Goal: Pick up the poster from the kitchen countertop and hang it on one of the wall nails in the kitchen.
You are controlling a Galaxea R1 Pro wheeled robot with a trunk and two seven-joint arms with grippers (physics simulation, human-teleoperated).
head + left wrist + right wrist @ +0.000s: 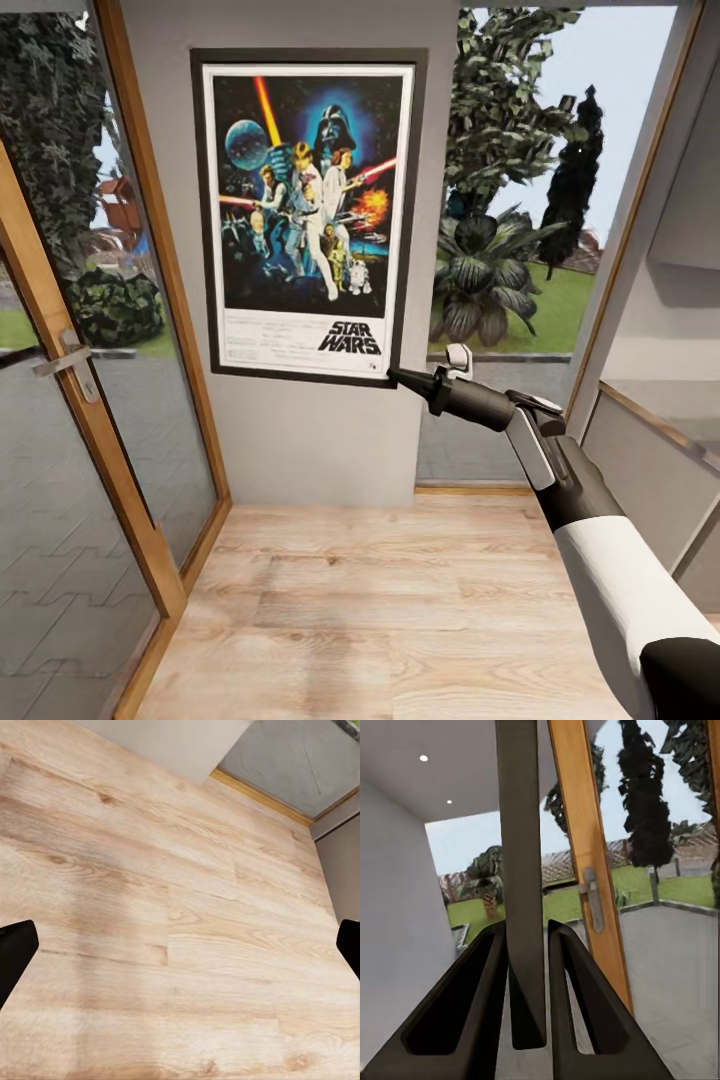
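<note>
- Pale wood floor (380,610) fills the near ground in the head view; in the left wrist view the same planks (172,915) lie below the left gripper (180,945), whose two dark fingertips (15,952) sit at opposite edges of the picture, jaws wide apart with nothing between them
- The right arm (600,560), white then dark grey, reaches forward from the lower right of the head view toward the wall
- The right gripper (397,375) meets the poster's lower right corner; in the right wrist view its two black fingers (472,1012) press on either side of the poster's dark edge (521,892), seen end-on, so the jaws are closed on the poster
- The poster (308,215) is held upright in the air in front of the grey wall panel (310,440), black-framed, with a white border and the Star Wars logo at its bottom
- A wood-framed glass door (60,400) with a metal handle (62,360) stands to the left of the wall panel
- Beyond a window to the right, a broad-leaved plant (490,275), trees and lawn show outside
</note>
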